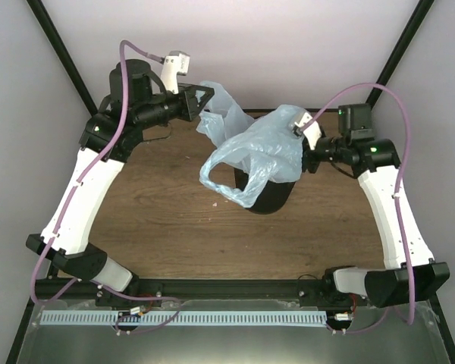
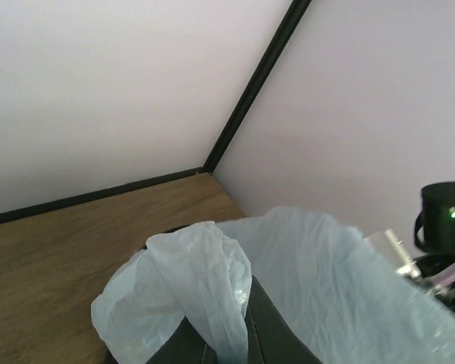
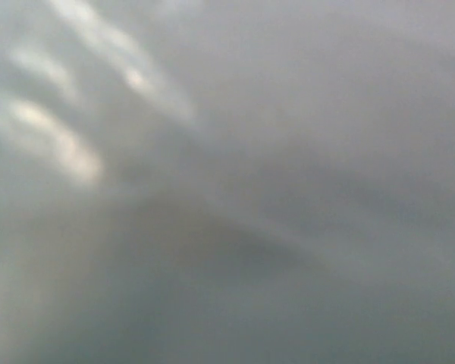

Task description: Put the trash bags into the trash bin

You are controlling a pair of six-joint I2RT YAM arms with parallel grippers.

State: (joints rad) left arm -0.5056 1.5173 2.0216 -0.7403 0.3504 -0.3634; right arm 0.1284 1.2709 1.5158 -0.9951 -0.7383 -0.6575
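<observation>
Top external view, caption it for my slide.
Light-blue trash bag draped over the black trash bin, left gripper holding one edge, right gripper hidden in plastic.

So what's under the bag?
The bin, only its lower wall showing below the bag. The bin's mouth and inside are covered, so whether any of the bag is in it cannot be seen.

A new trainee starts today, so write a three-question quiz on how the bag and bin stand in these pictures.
1. True or false: the thin translucent light-blue plastic bag lies wholly inside the round black bin.
2. Which wrist view shows nothing but blurred plastic? A) left B) right
3. Short answer: what does the left gripper pinch?

Key: 1 false, it drapes over the rim and hangs in the air; 2 B; 3 the bag.
</observation>
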